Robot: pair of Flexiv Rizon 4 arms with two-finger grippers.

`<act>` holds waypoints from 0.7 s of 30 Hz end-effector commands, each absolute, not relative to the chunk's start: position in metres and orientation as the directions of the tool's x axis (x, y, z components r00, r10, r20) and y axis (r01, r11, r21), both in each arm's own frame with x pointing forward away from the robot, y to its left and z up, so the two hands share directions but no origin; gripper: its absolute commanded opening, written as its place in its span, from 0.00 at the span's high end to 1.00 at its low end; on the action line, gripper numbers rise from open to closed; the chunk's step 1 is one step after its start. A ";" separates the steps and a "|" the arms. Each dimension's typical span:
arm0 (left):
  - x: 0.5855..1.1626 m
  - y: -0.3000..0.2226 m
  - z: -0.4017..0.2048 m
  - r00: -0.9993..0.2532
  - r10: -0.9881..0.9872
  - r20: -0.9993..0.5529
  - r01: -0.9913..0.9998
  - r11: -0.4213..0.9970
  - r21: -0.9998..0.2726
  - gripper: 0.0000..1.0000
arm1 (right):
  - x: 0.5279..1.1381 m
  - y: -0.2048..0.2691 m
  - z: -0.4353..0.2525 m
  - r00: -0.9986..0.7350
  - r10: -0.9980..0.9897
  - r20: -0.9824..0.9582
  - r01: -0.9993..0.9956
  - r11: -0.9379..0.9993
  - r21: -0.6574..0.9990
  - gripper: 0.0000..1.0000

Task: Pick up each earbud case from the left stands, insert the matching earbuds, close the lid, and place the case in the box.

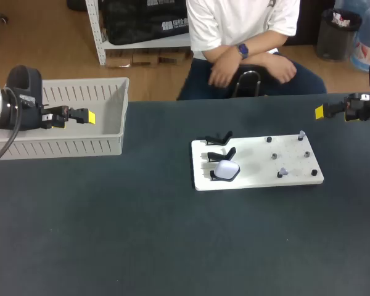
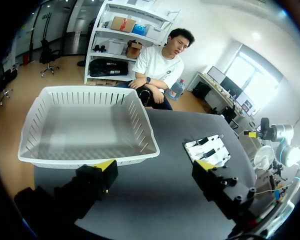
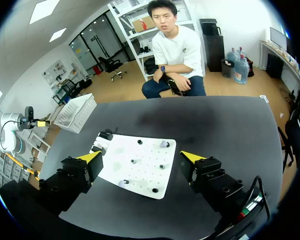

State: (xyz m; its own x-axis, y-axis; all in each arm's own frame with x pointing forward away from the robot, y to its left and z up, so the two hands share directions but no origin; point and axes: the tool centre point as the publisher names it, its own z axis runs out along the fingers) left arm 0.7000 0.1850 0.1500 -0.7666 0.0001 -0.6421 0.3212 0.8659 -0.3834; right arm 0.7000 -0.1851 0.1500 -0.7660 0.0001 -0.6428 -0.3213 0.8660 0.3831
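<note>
White earbud case point(image 1: 226, 170) shows plainly overhead — perhaps barely from either wrist — both jaws spread apart.

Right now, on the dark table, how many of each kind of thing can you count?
White slatted plastic basket: 1
White flat board: 1
Black clip stands: 3
White rounded earbud case: 1
Small dark pegs: 6
Yellow-tipped grippers, left gripper and right gripper: 2
Total: 14

Box point(image 1: 55, 147) and board point(image 1: 253, 168) well apart; stands point(image 1: 222, 154) protrude.
</note>
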 end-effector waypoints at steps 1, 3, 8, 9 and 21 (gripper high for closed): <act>0.700 0.185 0.150 -0.767 0.000 -0.642 0.321 0.866 -0.383 0.00 | 0.700 -0.185 0.150 -0.766 0.000 -0.643 -0.321 0.866 0.383 0.00; 0.700 0.185 0.150 -0.767 0.000 -0.642 0.321 0.866 -0.383 0.00 | 0.700 -0.185 0.150 -0.766 0.000 -0.643 -0.321 0.866 0.383 0.00; 0.700 0.185 0.150 -0.767 0.000 -0.642 0.321 0.866 -0.383 0.00 | 0.700 -0.185 0.150 -0.766 0.000 -0.643 -0.321 0.866 0.383 0.00; 0.700 0.185 0.150 -0.767 0.000 -0.642 0.321 0.866 -0.383 0.00 | 0.700 -0.185 0.150 -0.766 0.000 -0.643 -0.321 0.866 0.383 0.00; 0.698 0.183 0.155 -0.684 0.048 -0.728 0.467 0.795 -0.386 0.00 | 0.700 -0.185 0.150 -0.766 0.000 -0.643 -0.321 0.866 0.383 0.00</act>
